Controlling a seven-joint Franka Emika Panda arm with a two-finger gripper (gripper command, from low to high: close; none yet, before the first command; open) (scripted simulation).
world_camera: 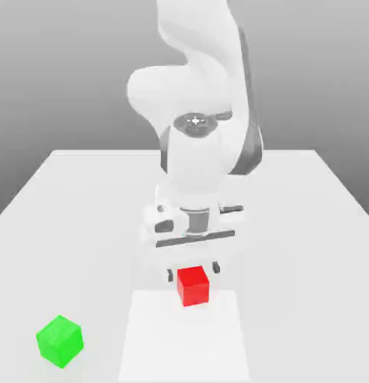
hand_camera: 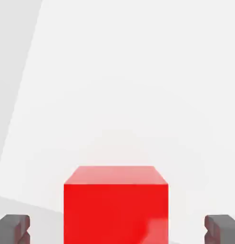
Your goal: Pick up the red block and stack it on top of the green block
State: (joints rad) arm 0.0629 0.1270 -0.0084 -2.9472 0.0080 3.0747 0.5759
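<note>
The red block (world_camera: pixel 193 286) rests on the white table near its front, directly under my hand. My gripper (world_camera: pixel 193 271) hangs just over it, open, one finger on each side of the cube. In the hand view the red block (hand_camera: pixel 115 204) fills the space between the two dark fingertips (hand_camera: pixel 12 229), with a clear gap on each side, so nothing is gripped. The green block (world_camera: pixel 60 340) sits on the table at the exterior view's front left, well apart from the red one.
The white table (world_camera: pixel 82 217) stretches wide around both cubes. A slightly brighter rectangular patch (world_camera: pixel 217 336) lies under the red block. My white arm (world_camera: pixel 202 112) rises behind the gripper at the middle of the table.
</note>
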